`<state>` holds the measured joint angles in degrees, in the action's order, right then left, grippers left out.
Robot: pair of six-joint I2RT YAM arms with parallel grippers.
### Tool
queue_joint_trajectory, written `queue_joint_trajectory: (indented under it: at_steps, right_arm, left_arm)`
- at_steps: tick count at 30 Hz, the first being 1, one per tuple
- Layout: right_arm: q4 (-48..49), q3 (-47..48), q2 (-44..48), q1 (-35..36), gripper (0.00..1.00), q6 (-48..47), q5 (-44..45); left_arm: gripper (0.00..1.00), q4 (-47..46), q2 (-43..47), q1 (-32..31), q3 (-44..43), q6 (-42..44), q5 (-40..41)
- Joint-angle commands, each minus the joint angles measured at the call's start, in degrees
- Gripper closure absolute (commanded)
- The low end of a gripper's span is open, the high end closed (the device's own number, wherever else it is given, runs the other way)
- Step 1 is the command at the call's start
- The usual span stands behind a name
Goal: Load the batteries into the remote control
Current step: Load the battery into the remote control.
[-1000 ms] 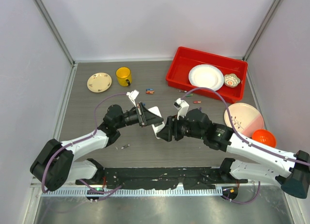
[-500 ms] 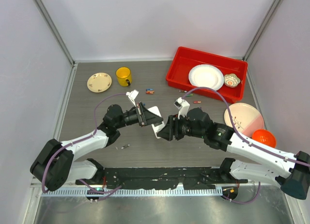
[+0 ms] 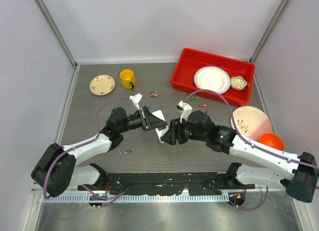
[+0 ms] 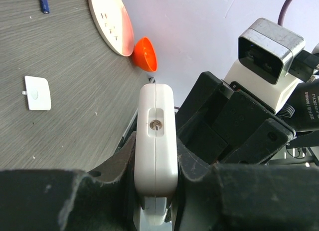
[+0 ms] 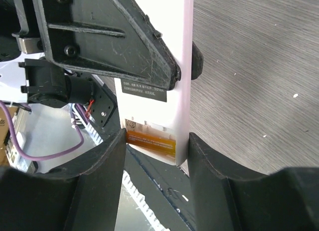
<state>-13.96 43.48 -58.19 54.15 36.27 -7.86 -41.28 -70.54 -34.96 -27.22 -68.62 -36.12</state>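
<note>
My left gripper (image 3: 151, 120) is shut on the white remote control (image 3: 160, 123) and holds it on edge above the table. In the left wrist view the remote control (image 4: 156, 136) sits clamped between both jaws. In the right wrist view its plain back (image 5: 144, 111) faces me with the compartment open and an orange battery (image 5: 150, 143) lying in it. My right gripper (image 5: 157, 137) is closed, its fingers gripping either side of the remote's lower end. Loose batteries (image 3: 154, 95) lie behind, with more by the bin (image 3: 203, 105).
The white battery cover (image 4: 37, 93) lies on the table. There is a red bin (image 3: 182, 71) with a white plate at back right, a pink plate (image 3: 250, 122) and an orange bowl (image 3: 271, 141) at right, and a yellow mug (image 3: 127, 79) and a small plate (image 3: 102, 84) at back left.
My right gripper has moved a little left, closer onto the remote's lower end. The left gripper and the remote have barely moved.
</note>
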Motion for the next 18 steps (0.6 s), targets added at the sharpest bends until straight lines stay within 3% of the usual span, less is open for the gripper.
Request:
queue_joint_trajectory:
  at_steps: [1, 10, 16, 18]
  right_arm:
    - [-6.6, 2.0, -3.5, -0.5, 0.99, -3.7, 4.5]
    - [-19.6, 7.3, -7.6, 0.1, 0.99, -8.7, 21.8]
    - [-13.3, 3.6, -4.0, 0.1, 0.99, -7.4, 15.8]
    - [-11.1, 2.7, -3.0, 0.1, 0.92, -6.4, 14.2]
  left_arm:
    - [1.00, -5.6, 2.3, 0.0, -3.1, -2.5, -2.2]
    - [1.00, -5.4, 2.5, 0.0, -3.6, -2.6, -2.0]
    - [1.00, -6.0, 1.7, 0.0, -3.6, -2.6, -1.9]
    - [1.00, -6.2, 1.6, 0.0, -3.4, -2.6, -1.9]
